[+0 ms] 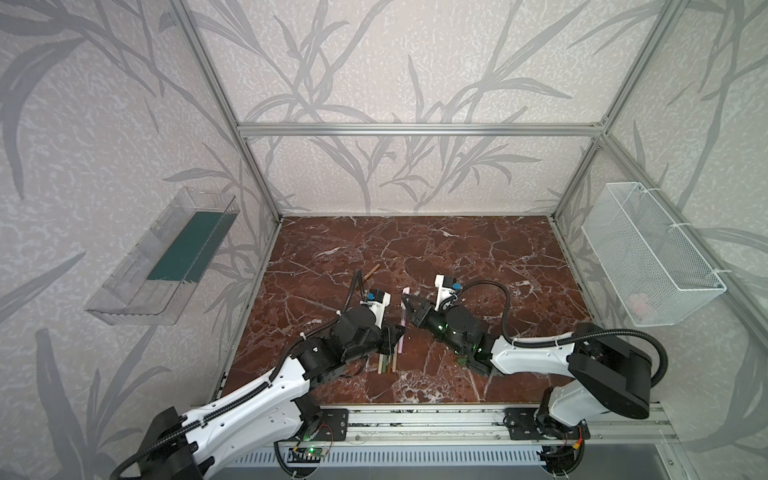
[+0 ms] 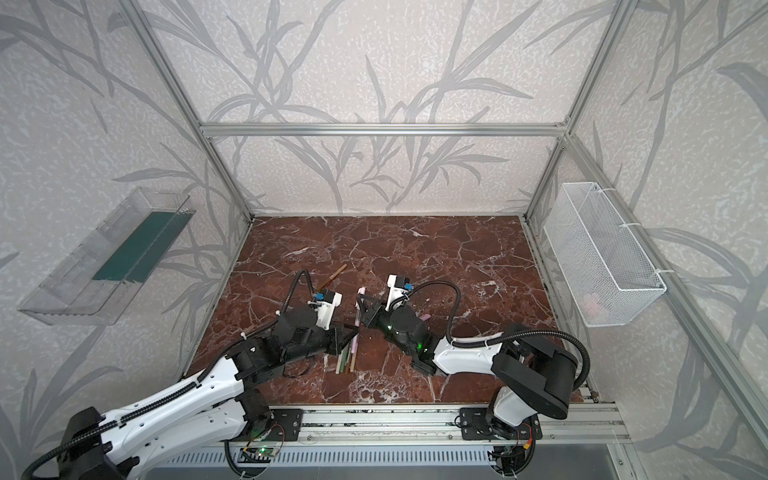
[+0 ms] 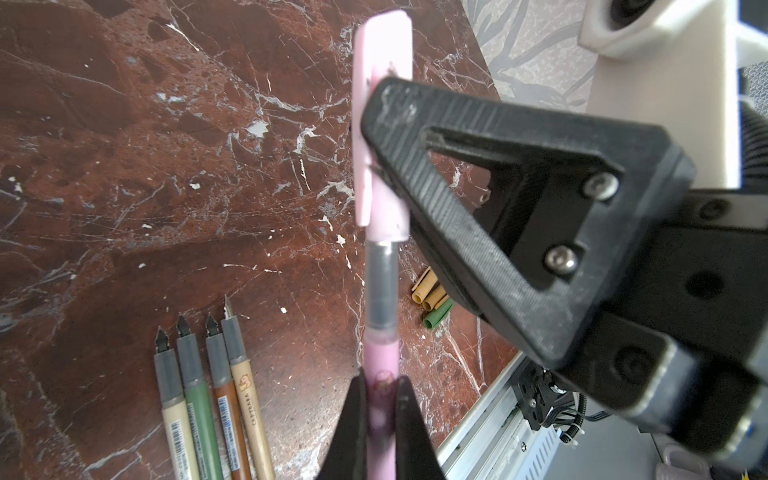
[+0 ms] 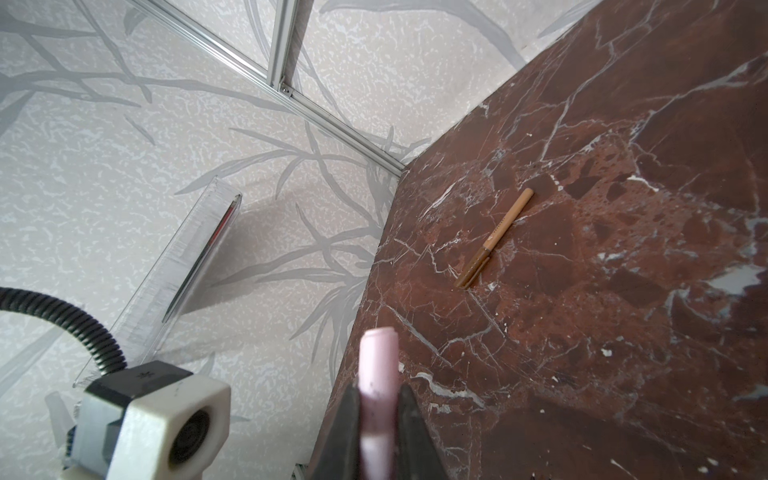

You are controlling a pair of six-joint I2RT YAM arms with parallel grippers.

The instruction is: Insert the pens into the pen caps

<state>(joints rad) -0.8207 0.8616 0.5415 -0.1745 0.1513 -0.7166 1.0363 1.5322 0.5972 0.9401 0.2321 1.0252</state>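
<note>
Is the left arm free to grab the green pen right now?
Probably not yet: the left gripper is shut on the pink pen, its tip in the pink cap; the green pen lies uncovered.

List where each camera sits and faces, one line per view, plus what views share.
Top views: one stereo head, high at the front, looking down at the table; both arms show, left gripper and right gripper.
Left wrist: on the left arm, looking along its fingers at the pink pen they clamp; the right gripper shows too.
Right wrist: on the right arm, looking along its fingers at the pink cap and a tan pen; the left arm's camera shows.
Shared: all show the pink cap.
</note>
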